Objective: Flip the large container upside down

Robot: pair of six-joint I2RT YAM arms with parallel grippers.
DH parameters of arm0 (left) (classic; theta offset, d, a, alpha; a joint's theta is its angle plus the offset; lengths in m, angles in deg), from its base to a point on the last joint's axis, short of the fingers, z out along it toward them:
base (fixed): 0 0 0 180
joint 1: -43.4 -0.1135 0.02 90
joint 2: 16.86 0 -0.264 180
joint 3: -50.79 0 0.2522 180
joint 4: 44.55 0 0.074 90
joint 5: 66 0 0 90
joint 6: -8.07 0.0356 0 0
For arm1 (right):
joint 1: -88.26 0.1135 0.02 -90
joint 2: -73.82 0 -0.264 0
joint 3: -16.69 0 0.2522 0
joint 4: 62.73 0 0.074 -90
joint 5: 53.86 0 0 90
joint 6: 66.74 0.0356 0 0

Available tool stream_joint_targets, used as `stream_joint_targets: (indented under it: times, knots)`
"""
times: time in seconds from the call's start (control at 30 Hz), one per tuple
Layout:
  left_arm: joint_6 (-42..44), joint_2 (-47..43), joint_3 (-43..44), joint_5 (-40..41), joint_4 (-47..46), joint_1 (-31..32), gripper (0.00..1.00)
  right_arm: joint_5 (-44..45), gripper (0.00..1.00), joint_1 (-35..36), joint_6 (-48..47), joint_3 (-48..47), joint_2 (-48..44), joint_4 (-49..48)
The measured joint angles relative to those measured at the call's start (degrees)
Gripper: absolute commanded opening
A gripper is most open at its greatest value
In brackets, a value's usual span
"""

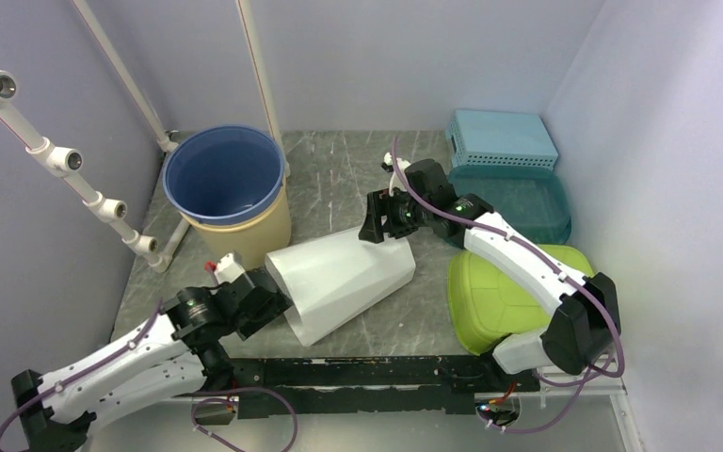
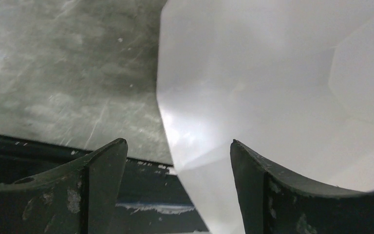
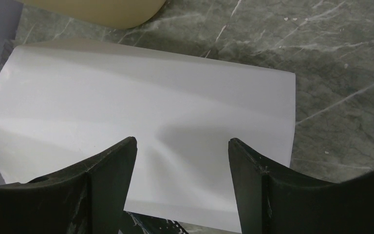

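A white container (image 1: 344, 281) lies on its side in the middle of a grey marbled table (image 1: 339, 179). Its wider end points toward the near left and its narrower end toward the far right. I'd judge the task to be about half done: the container is tipped over but not yet resting on its mouth, so the rest of the roll and the setting down are left.

The left gripper (image 1: 268, 292) sits at the wide end. From its wrist camera, the fingers (image 2: 102, 165) are spread apart with the container's edge (image 2: 272, 87) running up between them, and I can't tell if they touch it. The right gripper (image 1: 386, 221) is at the narrow end, its fingers (image 3: 112, 165) also spread, hovering over a flat side wall (image 3: 151, 97) and gripping nothing.

The container looks like thin, smooth, matte plastic, slightly translucent. It tapers and has flat facets meeting in soft creases rather than a round wall. The table is hard and glossy, with pale veins and scratches.

At the back left, a blue bucket (image 1: 226, 174) is nested in a beige one (image 1: 254, 235). On the right are a lime-green lid (image 1: 490, 292), a teal tray (image 1: 518, 202) and a pale blue slotted basket (image 1: 501, 137).
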Motion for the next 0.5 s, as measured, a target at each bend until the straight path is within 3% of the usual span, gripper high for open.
stream_joint_targets:
  times: [0.27, 0.5]
  knots:
    - [-0.76, -8.61, 5.01, -3.26, 14.19, 0.00, 0.83, 0.13, 0.73, 0.02, 0.00, -0.48, 0.46, 0.13]
    - [0.52, -14.29, 12.37, -4.63, 18.45, 0.00, 0.83, 0.37, 0.72, 0.28, 0.04, -0.68, 0.61, 0.24]
